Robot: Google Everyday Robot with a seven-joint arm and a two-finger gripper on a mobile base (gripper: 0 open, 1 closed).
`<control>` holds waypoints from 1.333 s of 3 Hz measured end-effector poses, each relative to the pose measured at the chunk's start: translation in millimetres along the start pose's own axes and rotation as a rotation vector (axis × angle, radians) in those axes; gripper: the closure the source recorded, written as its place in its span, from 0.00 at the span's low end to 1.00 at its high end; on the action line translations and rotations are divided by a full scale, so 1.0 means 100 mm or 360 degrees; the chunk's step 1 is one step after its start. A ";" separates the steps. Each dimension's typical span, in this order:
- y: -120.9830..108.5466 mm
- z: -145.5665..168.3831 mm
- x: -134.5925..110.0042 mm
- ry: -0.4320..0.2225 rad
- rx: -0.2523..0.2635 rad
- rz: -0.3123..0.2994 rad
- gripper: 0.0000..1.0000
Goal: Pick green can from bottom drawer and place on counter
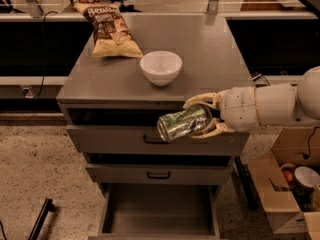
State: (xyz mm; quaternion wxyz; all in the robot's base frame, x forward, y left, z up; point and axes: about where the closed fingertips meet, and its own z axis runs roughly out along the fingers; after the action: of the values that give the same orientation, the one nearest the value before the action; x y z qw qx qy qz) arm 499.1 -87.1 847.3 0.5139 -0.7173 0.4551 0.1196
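My gripper (202,116) is shut on the green can (182,123), which lies on its side with a silver end pointing left. It hangs in front of the top drawer, just below the front edge of the counter (210,49). The arm reaches in from the right. The bottom drawer (159,215) stands pulled open below, and its inside shows nothing in it.
A white bowl (161,67) sits on the counter near its front, just above and left of the can. A chip bag (108,30) lies at the back left. An open cardboard box (290,189) with items stands on the floor to the right.
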 end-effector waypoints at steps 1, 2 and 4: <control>0.00 0.00 0.00 0.0000 -0.0001 0.0001 1.00; -0.20 -0.14 0.14 0.0071 0.0013 0.0026 1.00; -0.98 -0.68 1.02 0.0468 -0.0174 0.0198 1.00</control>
State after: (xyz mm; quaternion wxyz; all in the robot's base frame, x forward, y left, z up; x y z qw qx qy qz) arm 611.6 -192.6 873.3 0.3937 -0.7243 0.5617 0.0695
